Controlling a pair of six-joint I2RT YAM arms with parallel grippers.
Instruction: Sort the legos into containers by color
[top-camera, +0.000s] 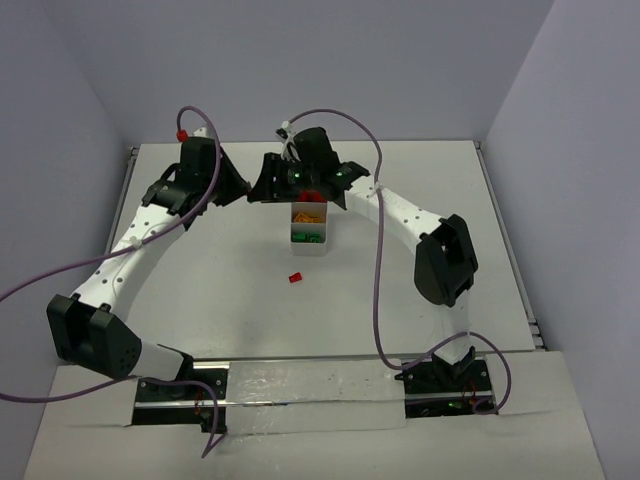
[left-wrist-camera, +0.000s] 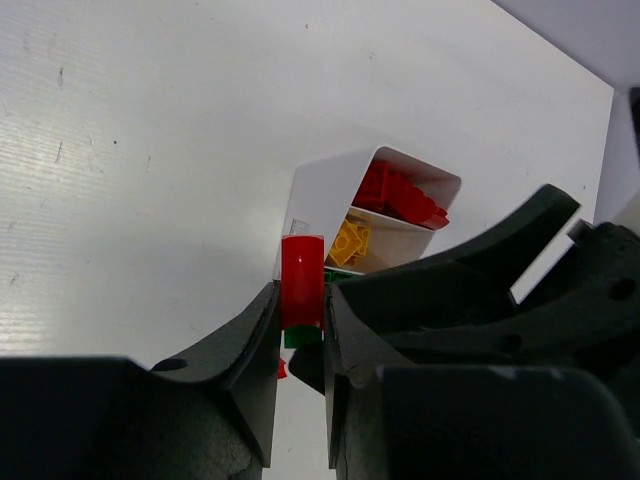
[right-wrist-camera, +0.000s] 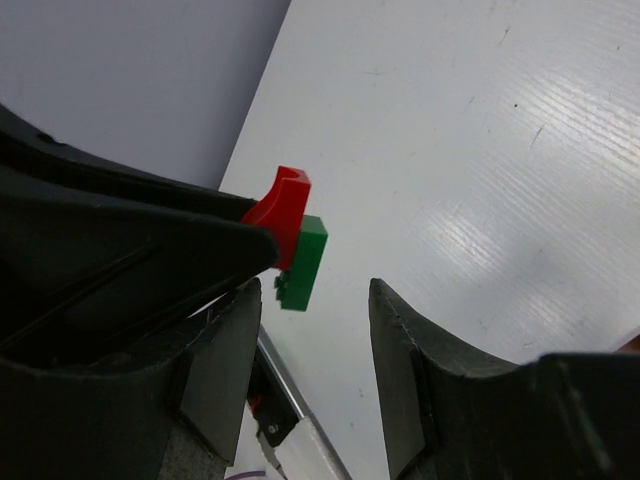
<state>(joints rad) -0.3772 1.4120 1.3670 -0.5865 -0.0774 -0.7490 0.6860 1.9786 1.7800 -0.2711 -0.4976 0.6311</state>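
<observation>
White tabletop under me, and both my arms curve in from the near edge to meet over the middle of its far half. To the right of that meeting point sits the white tray, three compartments in a row running away from me. The near one holds green bricks. The middle one holds yellow bricks. The end one holds red bricks, heaped up to its rim.

My left hand is pinching a red-and-green stack, one finger on each side. In the left wrist view the red part stands partly beyond the fingertips and the green part sits lower between them. The stack hangs high above the table, left of the tray, not inside any compartment.

My right hand comes in from the other side with its fingers spread wide. It holds nothing, and the stack sits just ahead of its gap. The green end points toward it, and as far as I can see it touches neither finger.

One loose red brick lies on the tabletop, just nearer to me than the tray's green end.
</observation>
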